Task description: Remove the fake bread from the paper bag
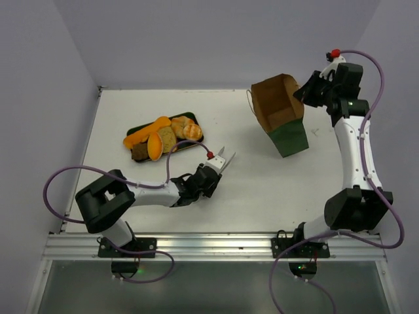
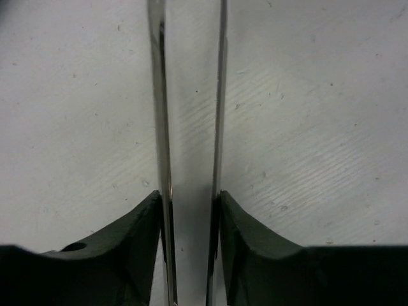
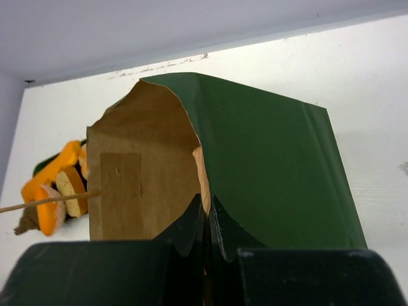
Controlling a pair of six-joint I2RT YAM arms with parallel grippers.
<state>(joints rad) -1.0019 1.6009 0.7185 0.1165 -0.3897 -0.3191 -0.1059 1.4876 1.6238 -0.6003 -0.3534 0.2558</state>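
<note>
Nearest, the left fingers (image 2: 160, 127) are held slightly parted around metal tongs, above the worktop (image 1: 262, 196). Beyond, the fake bread (image 1: 160, 137) is piled on a green tray (image 1: 194, 118). Farthest, the rim of the tilted paper bag (image 1: 281, 111) is clenched by the right fingers (image 3: 191, 233).

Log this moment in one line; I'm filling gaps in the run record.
left gripper: partly open, holding metal tongs, over table | right gripper: shut on bag rim | bread: on tray | bag: tilted, looks empty

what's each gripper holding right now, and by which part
The right gripper pinches the paper bag by the edge of its open mouth. The left gripper holds metal tongs by their two arms.
</note>
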